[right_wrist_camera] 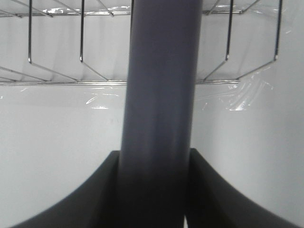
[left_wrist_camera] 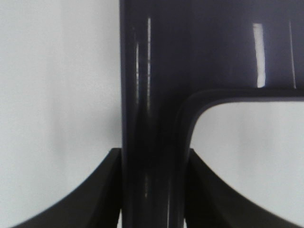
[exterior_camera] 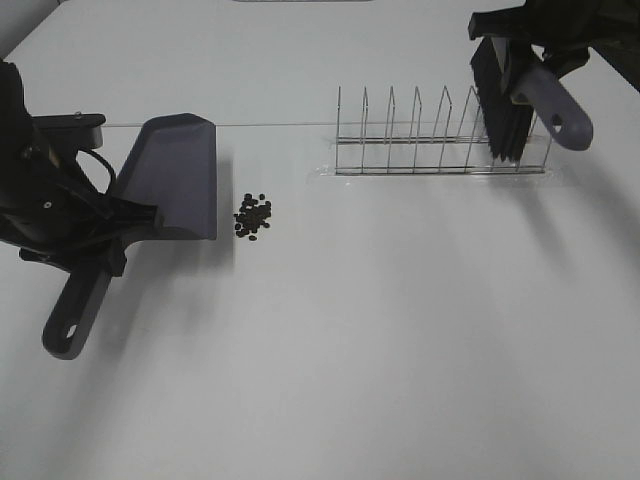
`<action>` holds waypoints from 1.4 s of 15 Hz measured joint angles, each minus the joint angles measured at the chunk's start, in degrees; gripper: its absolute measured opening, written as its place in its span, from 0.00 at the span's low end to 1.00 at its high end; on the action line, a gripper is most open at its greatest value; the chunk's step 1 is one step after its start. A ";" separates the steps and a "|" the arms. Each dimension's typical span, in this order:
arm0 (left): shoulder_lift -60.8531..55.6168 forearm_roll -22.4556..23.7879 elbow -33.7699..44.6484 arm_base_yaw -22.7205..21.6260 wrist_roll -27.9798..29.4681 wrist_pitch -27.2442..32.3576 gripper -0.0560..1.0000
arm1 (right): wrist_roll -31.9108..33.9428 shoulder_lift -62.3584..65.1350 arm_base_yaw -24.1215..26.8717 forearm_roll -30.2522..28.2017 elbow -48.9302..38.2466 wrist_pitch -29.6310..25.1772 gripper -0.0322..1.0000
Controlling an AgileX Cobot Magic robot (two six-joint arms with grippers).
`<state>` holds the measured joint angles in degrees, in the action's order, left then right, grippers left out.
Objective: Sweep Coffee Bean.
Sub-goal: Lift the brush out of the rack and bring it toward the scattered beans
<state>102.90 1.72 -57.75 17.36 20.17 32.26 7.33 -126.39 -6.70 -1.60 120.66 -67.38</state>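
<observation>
A loose cluster of tiny dark coffee beans [exterior_camera: 253,216] lies on the white table, just right of the grey dustpan's [exterior_camera: 170,175] front edge. My left gripper [exterior_camera: 125,225] is shut on the dustpan's handle [left_wrist_camera: 152,118], and its dark fingers [left_wrist_camera: 102,190] press both sides of it. At the far right a dark-bristled brush [exterior_camera: 505,110] is held up over the right end of the wire rack [exterior_camera: 420,150]. My right gripper [exterior_camera: 530,65] is shut on the brush's grey handle [right_wrist_camera: 161,95], whose end [exterior_camera: 565,120] slants down to the right.
The chrome rack [right_wrist_camera: 57,80] with several upright dividers stands on a clear plastic sheet [exterior_camera: 330,172] at the back of the table. The dustpan handle's end [exterior_camera: 70,330] points toward the front left.
</observation>
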 joint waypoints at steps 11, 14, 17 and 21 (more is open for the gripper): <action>0.00 -0.23 0.00 0.00 0.00 0.34 0.38 | -1.55 17.07 -2.75 0.11 -13.52 -2.69 0.40; 0.06 -0.23 0.00 0.00 0.00 1.43 0.38 | -0.52 22.17 -9.11 -0.17 -25.73 -1.78 0.40; 0.17 -0.23 0.00 0.00 0.63 1.95 0.38 | 4.41 22.75 -13.58 -4.87 -32.89 2.01 0.40; 6.36 -0.52 0.00 2.69 1.66 2.46 0.38 | 11.40 18.39 -21.03 -14.21 -35.92 6.88 0.40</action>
<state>109.26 1.20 -57.75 20.05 21.83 34.72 18.74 -108.00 -27.73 -15.81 84.74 -60.50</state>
